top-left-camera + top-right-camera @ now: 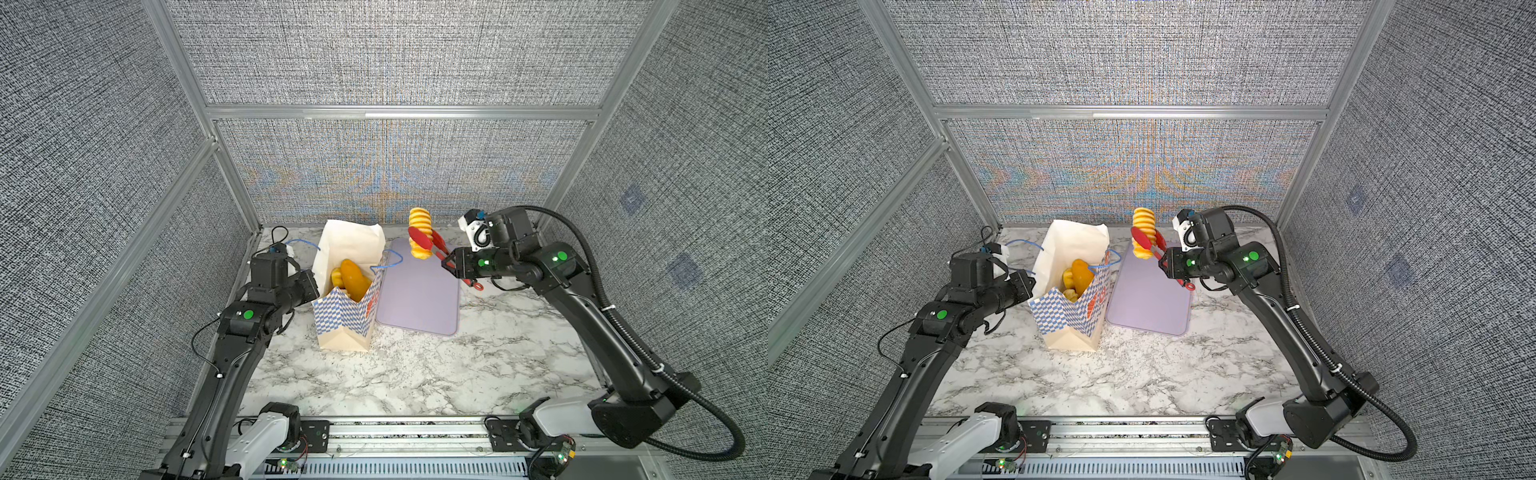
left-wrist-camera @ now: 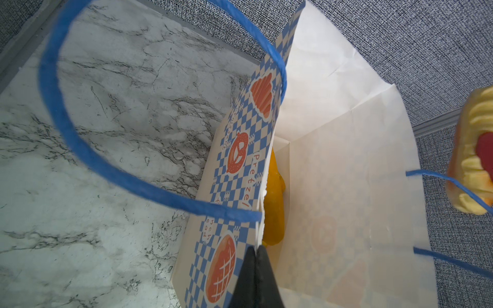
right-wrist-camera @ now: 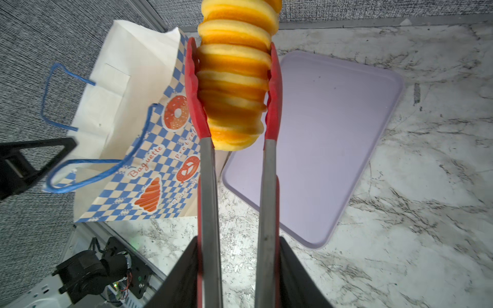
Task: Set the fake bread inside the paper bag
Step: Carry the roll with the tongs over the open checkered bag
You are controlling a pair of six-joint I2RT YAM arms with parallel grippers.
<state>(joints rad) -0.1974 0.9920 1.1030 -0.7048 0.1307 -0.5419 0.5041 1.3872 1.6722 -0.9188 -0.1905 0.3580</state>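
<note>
**Top views.**
- Paper bag [image 1: 345, 320]: stands open on the marble table [image 1: 415, 374], just beside the tray [image 1: 419, 303].
- Bread already inside, in both top views: an orange long loaf [image 1: 354, 279] leaning in the mouth, with paler pieces beside it.
- Ribbed roll [image 1: 419, 235]: off the table and roughly upright, above the far end of the tray and to the side of the bag's mouth, not over it. It is pinched across its middle by the red tongs [image 1: 434, 249].
- Right gripper [image 1: 451, 265]: clamped around the tong handles, squeezing them onto the roll.
- The tray carries nothing.

**Left wrist view.**
- Left gripper [image 2: 256, 254]: fingertips together on the bag's checkered rim, a single paper wall nipped between them.
- A blue cord handle [image 2: 80, 149] loops loosely outside the bag.
- The loaf shows down inside.

**Right wrist view.**
- The red tong pads bear on opposite flanks of the roll, with both of its ends left free.

**Handling notes (judged).**
- Roll: glossy, probably light, stiff and slippery. The ribs give the pads purchase, so the best hold is across the middle, seated in the grooves.
- Bag: thin paper, likely to crease or tip. Holding it at the rim keeps the mouth open.
</note>
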